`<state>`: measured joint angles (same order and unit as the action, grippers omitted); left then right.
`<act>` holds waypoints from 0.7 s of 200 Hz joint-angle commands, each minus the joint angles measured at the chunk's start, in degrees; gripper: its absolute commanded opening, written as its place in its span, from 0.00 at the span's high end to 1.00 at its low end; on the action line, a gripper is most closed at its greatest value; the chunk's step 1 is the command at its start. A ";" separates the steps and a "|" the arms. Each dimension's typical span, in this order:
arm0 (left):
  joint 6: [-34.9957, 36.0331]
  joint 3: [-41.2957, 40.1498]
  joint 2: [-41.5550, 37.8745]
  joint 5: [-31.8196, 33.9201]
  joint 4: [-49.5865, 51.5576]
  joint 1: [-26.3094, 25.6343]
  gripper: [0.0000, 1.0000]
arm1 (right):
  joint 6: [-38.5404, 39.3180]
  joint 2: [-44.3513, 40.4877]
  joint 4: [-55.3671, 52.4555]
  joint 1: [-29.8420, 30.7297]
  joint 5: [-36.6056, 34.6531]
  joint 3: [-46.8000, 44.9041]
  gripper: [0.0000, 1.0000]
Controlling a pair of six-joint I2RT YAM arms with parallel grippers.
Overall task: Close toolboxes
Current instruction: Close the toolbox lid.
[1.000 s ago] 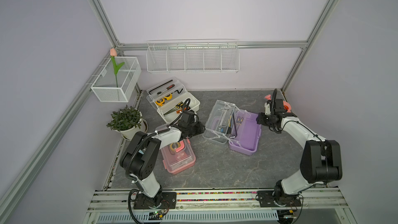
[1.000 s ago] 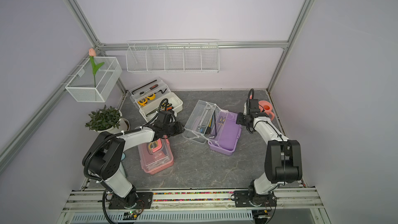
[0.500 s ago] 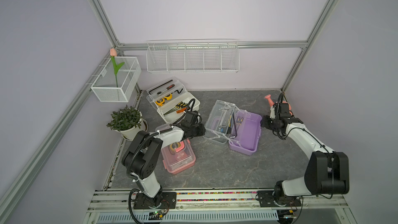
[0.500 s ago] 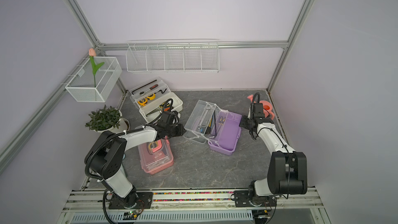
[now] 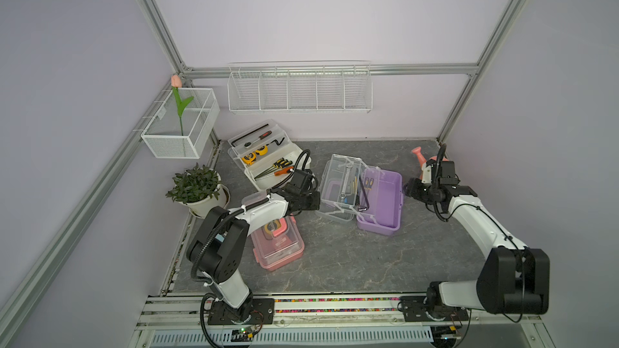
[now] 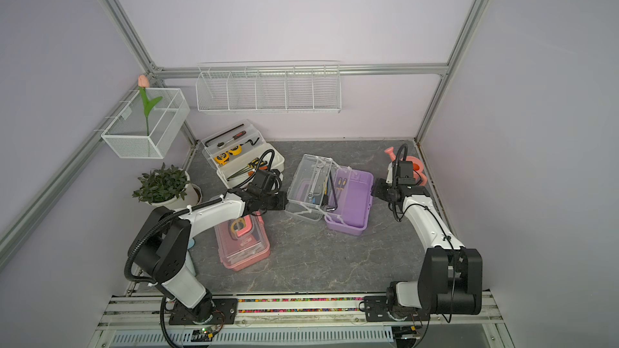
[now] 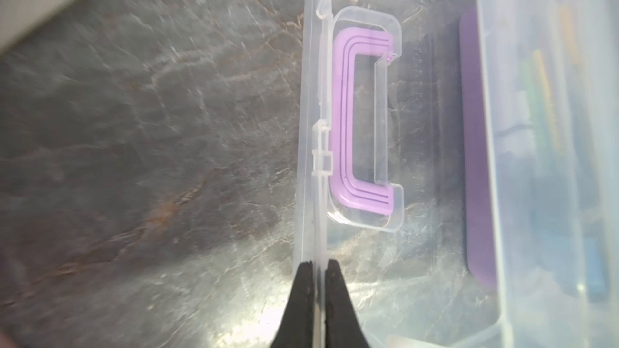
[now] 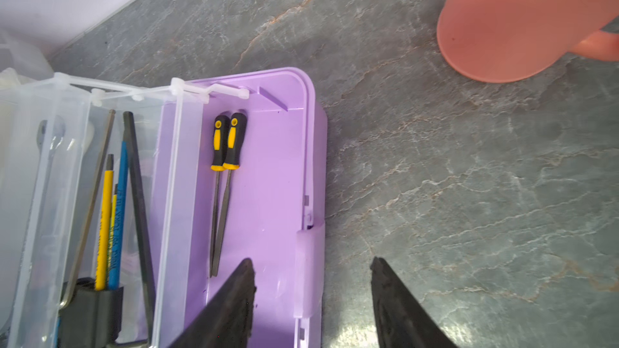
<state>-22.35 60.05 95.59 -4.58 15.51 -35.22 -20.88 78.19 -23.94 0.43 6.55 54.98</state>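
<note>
At the centre of both top views, the purple toolbox [image 5: 380, 200] lies open on the surface [image 5: 335, 262], its clear lid [image 5: 336, 195] laid back toward frame left. The left jaws pinch the lid's thin rim; the right jaws stand spread across the box's front wall. That slick rim may slip free mid-swing, or long tools in the raised tray [image 8: 50, 179] could block the lid.

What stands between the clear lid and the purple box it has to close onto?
The right gripper does: its open jaws straddle the purple toolbox's front wall, one above its interior, where the clear lid must land.
</note>
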 commanded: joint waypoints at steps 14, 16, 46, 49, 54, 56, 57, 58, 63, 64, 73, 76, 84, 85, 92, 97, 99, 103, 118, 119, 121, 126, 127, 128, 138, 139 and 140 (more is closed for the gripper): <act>5.68 6.39 -5.25 11.23 3.57 -1.86 0.96 | -2.29 -1.60 1.95 1.58 5.05 -1.13 0.43; 5.99 6.57 -5.46 11.23 3.65 -1.91 0.96 | -2.38 -1.70 2.03 1.61 5.23 -1.18 0.43; 8.95 8.26 -7.06 13.38 3.92 -2.56 0.95 | -3.69 -2.22 3.66 2.69 7.93 -1.70 0.43; 9.23 8.46 -7.18 13.60 4.00 -2.65 0.95 | -3.91 -2.26 3.84 2.78 8.33 -1.76 0.43; 9.69 8.79 -7.42 13.94 4.08 -2.91 0.95 | -4.21 -2.33 4.43 2.94 9.20 -1.87 0.43; 9.93 8.88 -7.50 14.08 4.09 -3.03 0.95 | -4.40 -2.38 4.67 3.03 9.56 -1.96 0.43; 10.03 8.96 -7.56 14.21 4.05 -3.11 0.95 | -4.41 -2.41 4.77 3.10 9.77 -1.97 0.43; 10.21 9.04 -7.58 14.36 4.07 -3.15 0.95 | -4.46 -2.42 4.95 3.10 9.92 -2.06 0.43; 10.88 9.32 -7.87 14.97 4.04 -3.67 0.95 | -4.85 -2.52 5.63 3.34 10.90 -2.15 0.43; 11.03 9.39 -7.92 15.05 4.06 -3.78 0.95 | -4.95 -2.56 5.73 3.39 11.05 -2.15 0.43; 12.84 10.16 -8.22 16.83 4.10 -5.26 0.95 | -5.66 -2.78 6.85 3.74 12.58 -2.26 0.43; 13.72 10.40 -8.29 17.62 4.13 -5.90 0.94 | -5.92 -2.86 7.23 3.81 13.13 -2.25 0.43; 15.79 11.22 -8.43 20.07 4.18 -8.01 0.94 | -6.67 -3.10 8.44 4.00 14.63 -2.32 0.43; 16.17 11.31 -8.46 20.41 4.18 -8.23 0.93 | -6.78 -3.12 8.59 3.98 14.76 -2.37 0.43; 18.03 12.04 -8.41 22.97 4.24 -10.27 0.93 | -7.57 -3.23 9.75 4.09 15.81 -2.47 0.44; 19.23 12.58 -8.40 24.82 4.25 -11.58 0.93 | -8.11 -3.31 10.40 4.19 16.65 -2.51 0.44; 19.74 12.77 -8.27 25.46 4.24 -12.12 0.93 | -8.29 -3.42 10.76 4.20 16.99 -2.51 0.44; 20.66 13.18 -8.10 26.69 4.23 -13.18 0.92 | -8.71 -3.45 11.32 4.23 17.67 -2.58 0.45; 22.97 14.49 -7.47 31.08 4.14 -16.48 0.92 | -9.90 -3.65 13.18 4.70 19.49 -2.77 0.46; 23.10 14.57 -7.45 31.36 4.11 -16.69 0.92 | -9.98 -3.70 13.25 4.69 19.57 -2.77 0.46; 23.42 14.66 -7.37 31.84 4.01 -17.13 0.92 | -10.10 -3.78 13.40 4.74 19.69 -2.84 0.46; 24.06 15.05 -7.11 32.84 3.94 -17.91 0.92 | -10.34 -3.88 13.88 4.91 20.09 -2.94 0.46; 24.13 15.12 -7.10 33.04 3.88 -18.02 0.92 | -10.37 -3.90 13.99 4.92 20.13 -2.99 0.46; 24.25 15.19 -7.05 33.22 3.90 -18.16 0.92 | -10.43 -3.96 14.05 4.97 20.20 -3.01 0.46; 24.99 15.90 -6.82 34.46 3.88 -19.37 0.92 | -10.87 -4.35 14.90 5.21 20.69 -3.29 0.46; 25.03 15.94 -6.78 34.55 3.86 -19.45 0.92 | -10.90 -4.40 14.98 5.29 20.74 -3.34 0.46; 25.14 16.00 -6.80 34.68 3.84 -19.54 0.92 | -10.92 -4.47 15.07 5.29 20.76 -3.36 0.46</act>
<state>-2.68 72.53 90.52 24.27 23.66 -51.53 -29.17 75.55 -13.30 4.95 23.18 53.10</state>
